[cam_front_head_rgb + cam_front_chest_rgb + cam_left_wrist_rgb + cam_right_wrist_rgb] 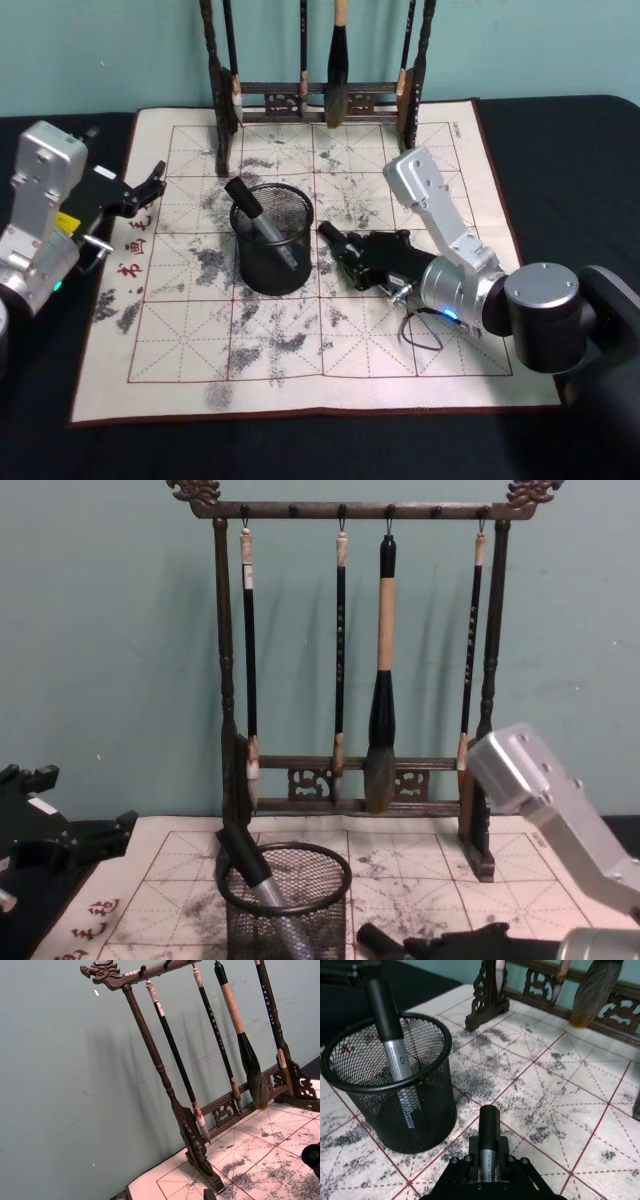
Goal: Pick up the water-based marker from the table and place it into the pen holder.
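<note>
**Marker held beside pen holder**

The right tool (345, 250) reaches in from the right and lies low over the gridded practice mat (420, 340). Its fingers are pinched on the water-based marker (489, 1127). The black cap of this marker projects forward past the fingertips and points at the pen holder (270, 275). The marker is just beside the holder, on its right side and outside the rim.

A second marker (255, 215) leans inside the holder. Its cap rises above the rim on the far left.

The left tool (150, 185) hangs over the left edge of the mat, well apart from the holder. Its fingers are spread and carry nothing.

The brush rack (310, 100) stands at the far edge of the mat on the dark desk (560, 140).
</note>
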